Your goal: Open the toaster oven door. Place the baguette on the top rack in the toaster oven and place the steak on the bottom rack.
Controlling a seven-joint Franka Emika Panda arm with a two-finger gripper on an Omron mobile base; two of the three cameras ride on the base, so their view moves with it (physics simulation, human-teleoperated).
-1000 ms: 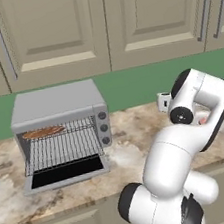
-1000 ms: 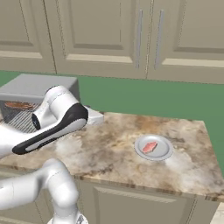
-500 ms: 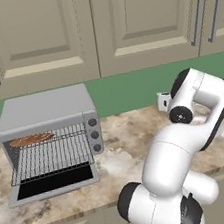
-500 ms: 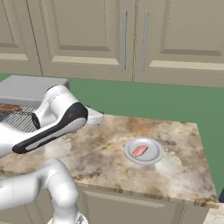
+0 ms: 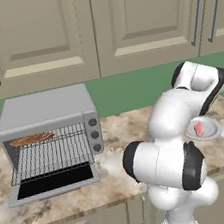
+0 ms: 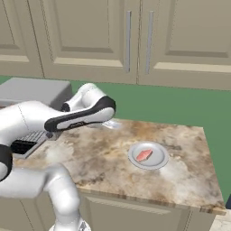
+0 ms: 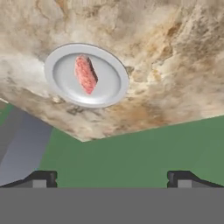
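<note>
The grey toaster oven [image 5: 45,110] stands at the counter's left with its door [image 5: 53,184] folded down flat. The brown baguette [image 5: 32,139] lies on the top rack [image 5: 69,132]; the bottom rack [image 5: 55,160] below it is bare. The pink-red steak [image 7: 85,73] rests on a round grey plate [image 7: 59,65] on the right part of the counter; the steak [image 6: 144,155] also shows in the right base view and the steak [image 5: 199,128] behind my arm in the left base view. My gripper [image 7: 113,179] is open and empty, held above the counter some way off from the plate.
The marble counter [image 6: 103,162] ends close to the right of the plate [image 6: 159,161]. A green backsplash [image 6: 180,108] and beige cabinets run along the back. My own arm [image 5: 171,126] hides the counter's middle in the left base view.
The base has driven to the right, shifting both base views. My arm has swung from the oven side toward the plate. The baguette stays on the upper rack.
</note>
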